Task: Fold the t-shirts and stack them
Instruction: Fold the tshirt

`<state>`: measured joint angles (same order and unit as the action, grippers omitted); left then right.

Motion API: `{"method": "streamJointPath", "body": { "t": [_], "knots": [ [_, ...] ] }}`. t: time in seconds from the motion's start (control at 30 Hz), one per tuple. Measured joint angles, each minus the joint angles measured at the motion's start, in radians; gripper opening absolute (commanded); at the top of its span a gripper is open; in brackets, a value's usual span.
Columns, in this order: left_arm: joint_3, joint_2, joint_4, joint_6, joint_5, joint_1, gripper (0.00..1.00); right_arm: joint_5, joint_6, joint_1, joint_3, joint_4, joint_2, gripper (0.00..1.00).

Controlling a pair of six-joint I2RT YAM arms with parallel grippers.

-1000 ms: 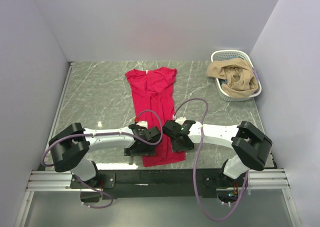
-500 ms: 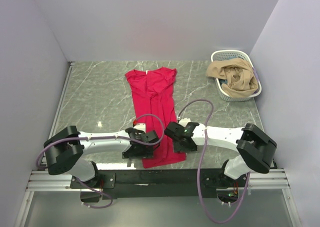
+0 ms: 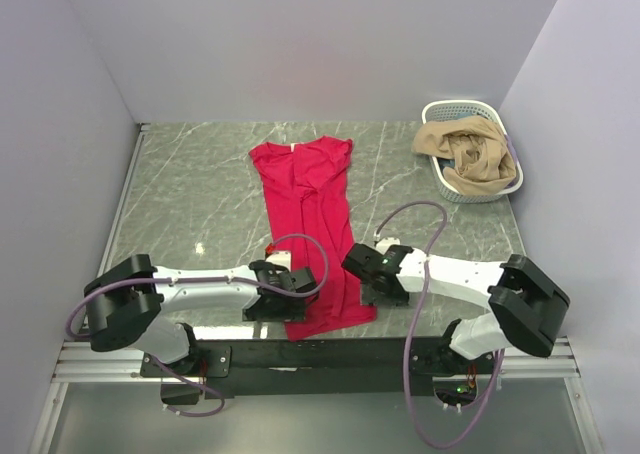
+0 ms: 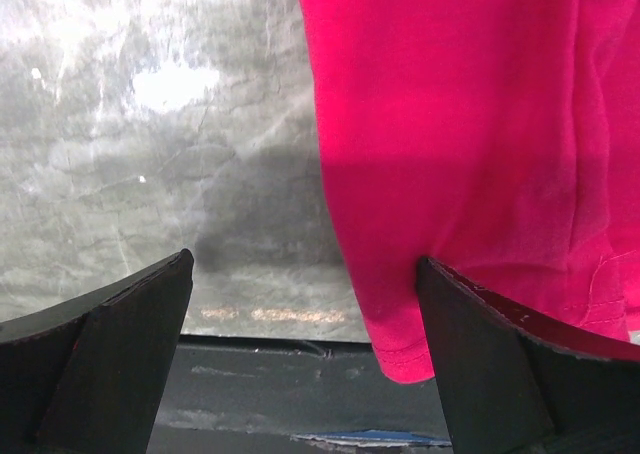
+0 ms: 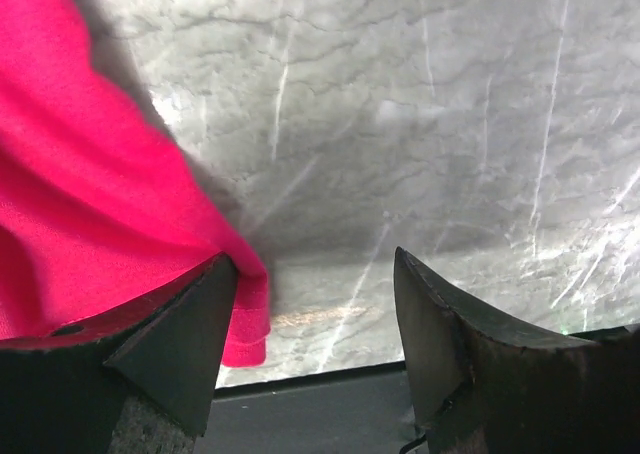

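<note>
Both claws low at the near end of the tabletop [image 3: 200, 194], I had the crimson t-shirt [image 3: 310, 229] lying flat as a long narrow strip, collar at the far end and hem [image 4: 400, 364] at the front edge. My left claw [image 4: 305, 264] stood at the hem's left corner with its fingers spread as wide as they go. One finger [image 4: 500, 354] was over the cloth's edge, the other over bare marble, and nothing was clamped. My right claw [image 5: 312, 264] stood at the hem's right corner, fingers likewise apart. Its inner finger [image 5: 170, 344] was against the cloth's corner, its outer one over stone, and it gripped nothing.

The step in hand looked like taking the hem to bring it up toward the collar. To do that well, I judged that each claw should reach further onto the cloth and pinch every layer at its corner, not just the top one. Both should then rise together and travel level, so the fold would come out square. The hem lay close to the tabletop's front edge, so a shallow pinch could slip off. A white basket [image 3: 447, 106] holding tan cloth [image 3: 465, 154] sat well apart at the far right.
</note>
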<state>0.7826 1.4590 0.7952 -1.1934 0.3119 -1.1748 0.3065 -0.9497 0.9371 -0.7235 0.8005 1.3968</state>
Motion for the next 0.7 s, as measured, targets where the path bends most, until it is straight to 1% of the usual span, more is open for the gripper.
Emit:
{"method": "streamJointPath", "body": {
  "t": [0.13, 0.33, 0.53, 0.6, 0.63, 0.7],
  "knots": [
    [-0.008, -0.012, 0.015, -0.005, -0.003, -0.013, 1.0, -0.001, -0.011, -0.002, 0.023, 0.014, -0.032, 0.69],
    [-0.016, -0.029, 0.076, -0.008, -0.009, -0.022, 1.0, 0.0, -0.042, -0.004, 0.06, 0.113, -0.097, 0.68],
    [-0.009, -0.035, 0.161, -0.005, 0.002, -0.025, 0.99, 0.04, -0.038, -0.004, 0.014, 0.198, -0.229, 0.65],
    [0.019, -0.034, 0.206, -0.004, 0.009, -0.027, 0.99, 0.04, -0.014, -0.004, -0.026, 0.188, -0.274, 0.64],
    [0.045, -0.034, 0.224, -0.003, 0.02, -0.027, 0.99, 0.032, 0.002, -0.004, -0.042, 0.171, -0.296, 0.62],
    [0.119, -0.029, 0.244, 0.001, 0.049, -0.028, 1.0, 0.002, 0.032, -0.004, -0.058, 0.122, -0.332, 0.61]
  ]
}}
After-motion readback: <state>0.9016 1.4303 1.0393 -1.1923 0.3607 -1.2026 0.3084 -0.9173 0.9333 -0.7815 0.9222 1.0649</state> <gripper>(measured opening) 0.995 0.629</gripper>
